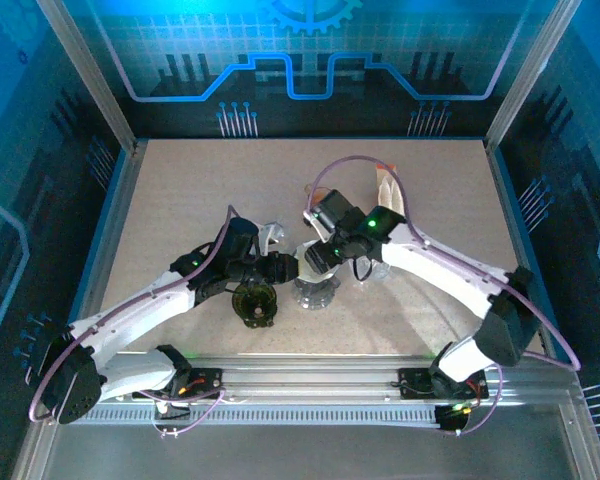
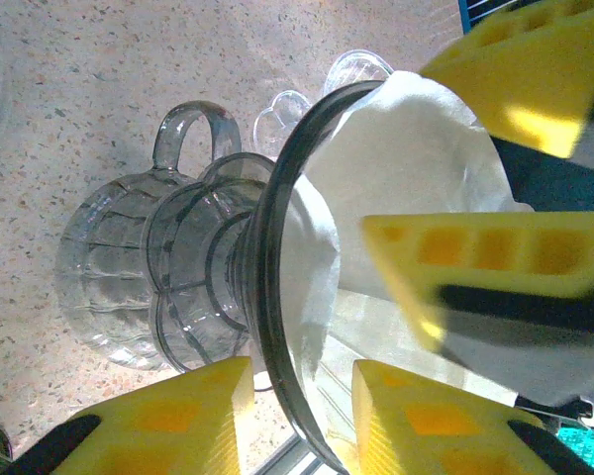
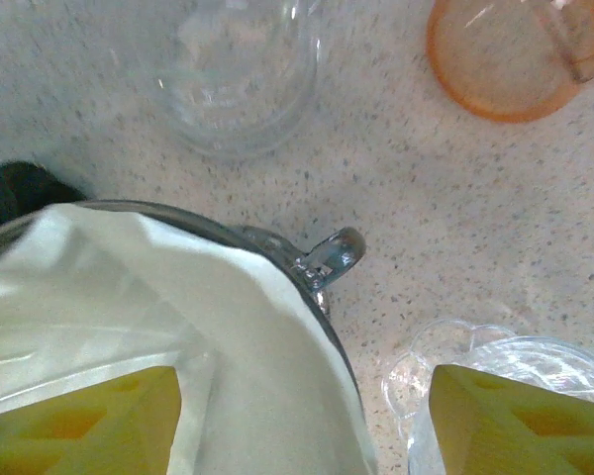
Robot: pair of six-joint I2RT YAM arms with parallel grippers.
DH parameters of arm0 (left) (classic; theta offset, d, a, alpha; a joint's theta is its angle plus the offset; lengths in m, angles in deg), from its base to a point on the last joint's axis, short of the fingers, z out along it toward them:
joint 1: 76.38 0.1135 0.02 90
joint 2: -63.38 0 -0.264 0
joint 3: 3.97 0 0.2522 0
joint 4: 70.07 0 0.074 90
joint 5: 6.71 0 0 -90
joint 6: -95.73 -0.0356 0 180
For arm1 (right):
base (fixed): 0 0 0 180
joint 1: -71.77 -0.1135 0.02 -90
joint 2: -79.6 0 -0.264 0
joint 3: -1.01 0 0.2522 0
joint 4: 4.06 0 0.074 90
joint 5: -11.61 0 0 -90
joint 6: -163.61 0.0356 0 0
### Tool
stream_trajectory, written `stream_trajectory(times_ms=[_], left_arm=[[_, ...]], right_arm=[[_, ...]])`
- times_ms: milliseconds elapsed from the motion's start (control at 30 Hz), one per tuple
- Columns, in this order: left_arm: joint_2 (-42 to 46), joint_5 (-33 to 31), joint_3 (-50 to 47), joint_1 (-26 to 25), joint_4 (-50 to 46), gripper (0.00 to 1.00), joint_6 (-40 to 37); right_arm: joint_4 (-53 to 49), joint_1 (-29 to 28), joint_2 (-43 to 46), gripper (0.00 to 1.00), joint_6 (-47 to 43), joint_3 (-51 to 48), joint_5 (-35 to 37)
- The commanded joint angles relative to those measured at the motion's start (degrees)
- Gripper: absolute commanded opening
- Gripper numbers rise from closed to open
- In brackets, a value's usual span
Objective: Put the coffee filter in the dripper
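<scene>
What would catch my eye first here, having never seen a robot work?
The bright white filter sitting inside the clear glass dripper stands out most, near the middle of the table. The left gripper, with vivid yellow fingers, is partly open around the dripper's rim. The right gripper stands open, one finger inside the filter. An orange cup glows nearby.

Speckled beige tabletop (image 1: pixel 180 190) w/ blue circuit-print walls (image 1: pixel 130 50)
</scene>
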Motion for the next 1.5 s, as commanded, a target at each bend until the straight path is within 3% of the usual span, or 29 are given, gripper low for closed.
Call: stream_trajectory(times_ms=[0, 200, 567, 800, 1067, 1233, 1300, 1467], left_arm=[[-0.4, -0.4, 1.1, -0.6, -1.6, 0.33, -1.3], [-0.7, -0.4, 1.3, -0.6, -1.5, 0.34, -1.3], [0.0, -1.3, 1.7, -0.6, -2.7, 0.34, -1.2], [2.0, -1.6, 1.3, -0.6, -1.1, 0.44, 0.0], [4.6, -4.1, 0.6, -0.6, 0.3, 0.49, 0.7], [3.2, -4.7, 1.4, -0.5, 0.6, 0.59, 0.2], [2.1, -5.1, 2.0, -0.5, 0.2, 0.59, 0.3], [0.9, -9.0, 3.2, -0.5, -2.8, 0.48, 0.5]], right_arm=[[0.4, 0.0, 5.3, 0.68, 2.5, -2.2, 2.1], [0.8, -0.2, 10.6, 0.68, 4.3, -7.1, 1.3], [3.6, -0.3, 11.7, 0.63, 5.3, -11.8, 0.1], [4.0, -0.4, 11.6, 0.63, 5.5, -11.7, 0.2], [4.0, -0.4, 11.3, 0.64, 5.5, -11.6, 0.0], [4.1, -0.3, 11.2, 0.64, 5.5, -11.6, -0.2], [4.1, -0.4, 11.2, 0.64, 5.5, -11.4, -0.3], [4.2, -0.3, 11.0, 0.64, 5.5, -11.5, -0.4]])
